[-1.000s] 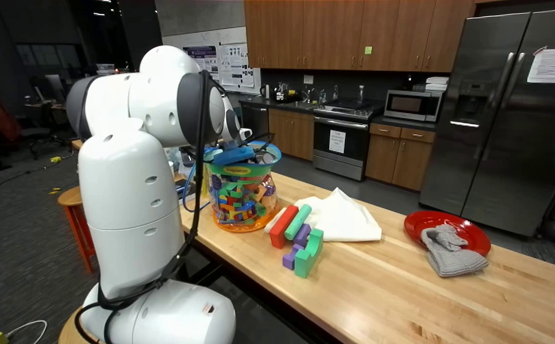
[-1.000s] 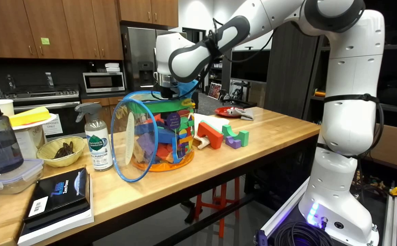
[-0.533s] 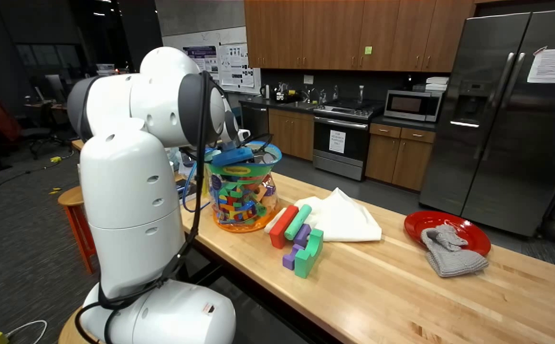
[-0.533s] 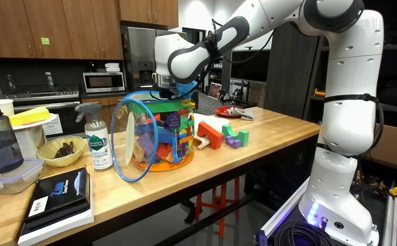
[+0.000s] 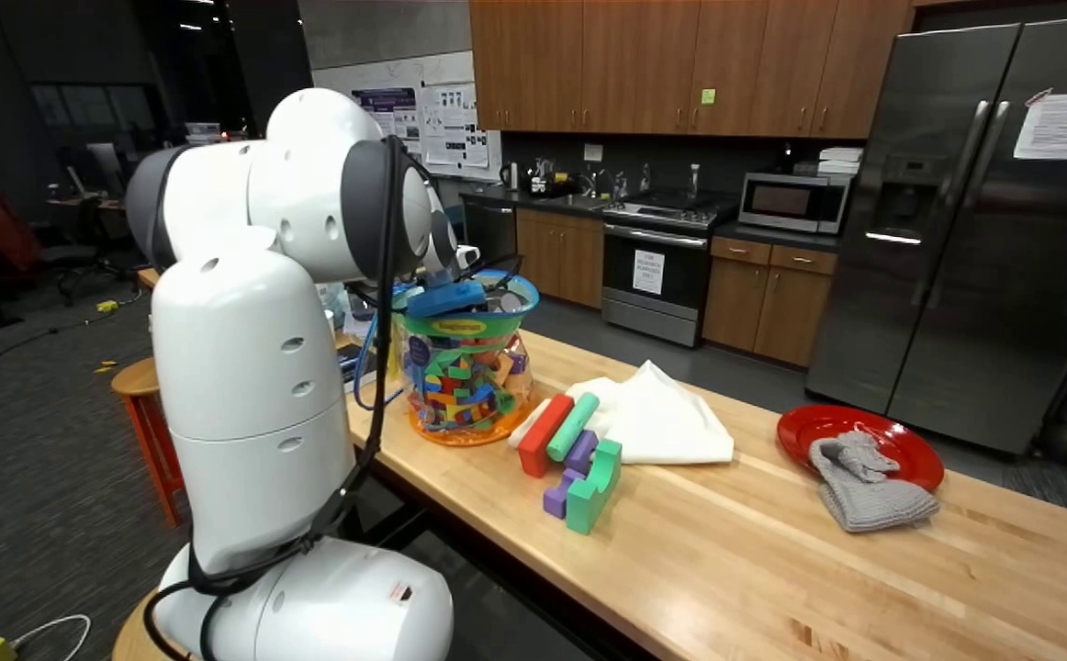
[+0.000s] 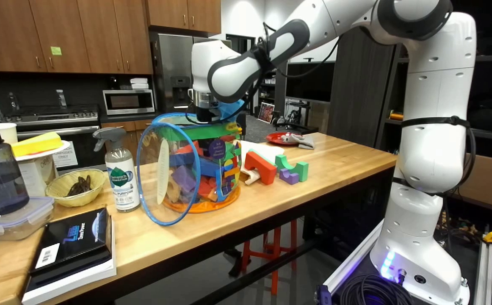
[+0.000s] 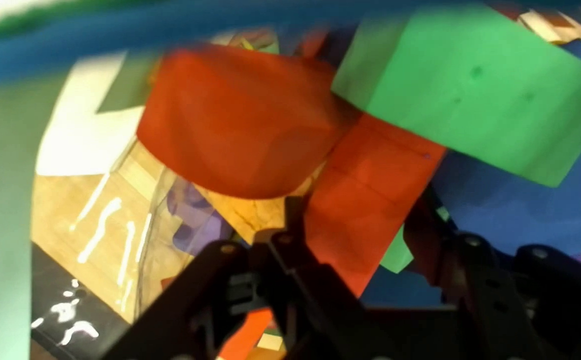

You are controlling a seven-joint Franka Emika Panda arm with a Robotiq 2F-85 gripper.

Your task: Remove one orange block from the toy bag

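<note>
The toy bag (image 5: 497, 323) stands on the table, see-through with multicoloured blocks inside. In an exterior view the toy bag (image 6: 186, 132) has its round, blue-rimmed lid hanging down its side. My hand reaches down through its top; the fingers are hidden there in both exterior views. In the wrist view my gripper (image 7: 359, 206) has one finger on each side of an orange block (image 7: 365, 180), closing on it among the other blocks. A red-orange curved block (image 7: 235, 120) lies left of it and a green block (image 7: 485, 90) overlaps its upper end.
Beside the bag stand a red block (image 6: 262, 167), a green arch (image 6: 299, 171) and a purple block (image 6: 289, 176). A white cloth (image 5: 662, 422) lies behind them. A spray bottle (image 6: 121, 178) and black box (image 6: 74, 241) are near the bag. A red plate (image 5: 809, 422) sits farther along.
The hand has dipped slightly into the bag and risen a little again. The bag's wall and the blocks inside have shifted slightly in the last half second.
</note>
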